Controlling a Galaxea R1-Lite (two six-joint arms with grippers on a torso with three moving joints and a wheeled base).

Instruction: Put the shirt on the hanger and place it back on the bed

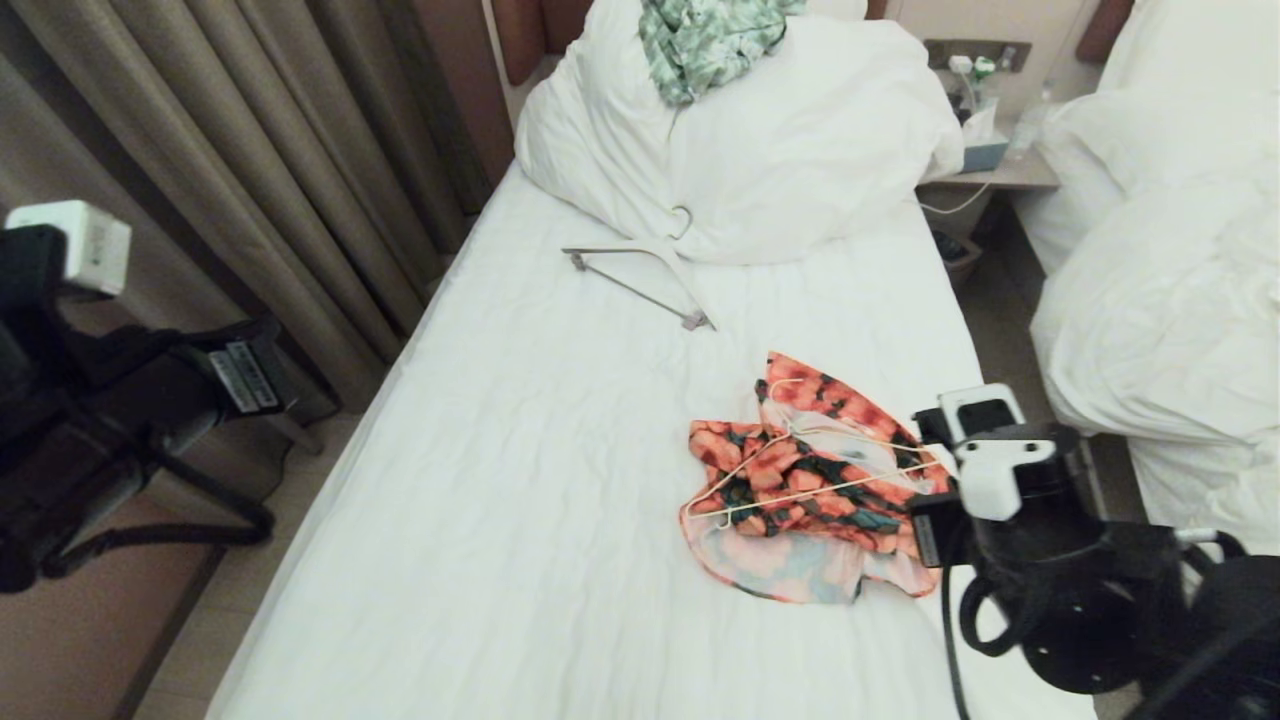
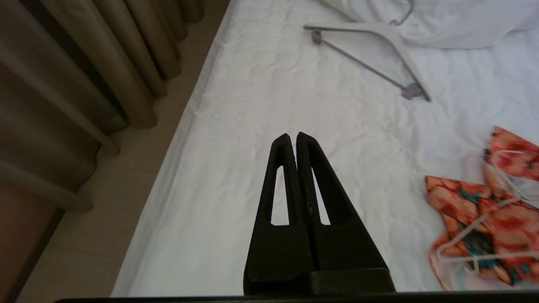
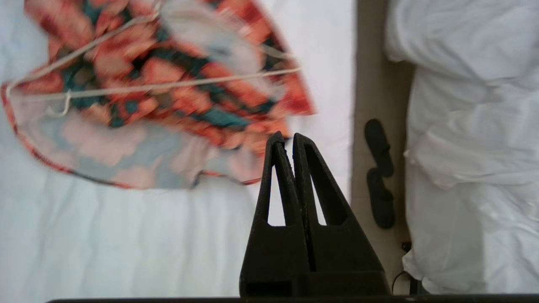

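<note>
Looking down at the bed (image 1: 520,480), you've got the shirt (image 1: 800,490) lying crumpled on the white sheet toward its right side, pale inside showing along the near hem. The hanger (image 1: 800,478) lies flat across the top of the shirt, its slim hook at the far side, near the middle, wire touching cloth.

Your right pincer (image 3: 286,136) hangs above the sheet just beside the shirt's near right corner, fingers pressed together with nothing between them; in the head view only that arm's wrist housing shows, at the shirt's right edge. Your left pincer (image 2: 292,136) is also pressed together and empty, over bare sheet near the bed's left edge, well apart from the shirt.

Farther up the bed, the thicker white hanger with a grey bar (image 1: 650,275) lies just below the big pillow (image 1: 780,150), and a mint-green patterned cloth (image 1: 705,40) sits on that pillow.
</note>
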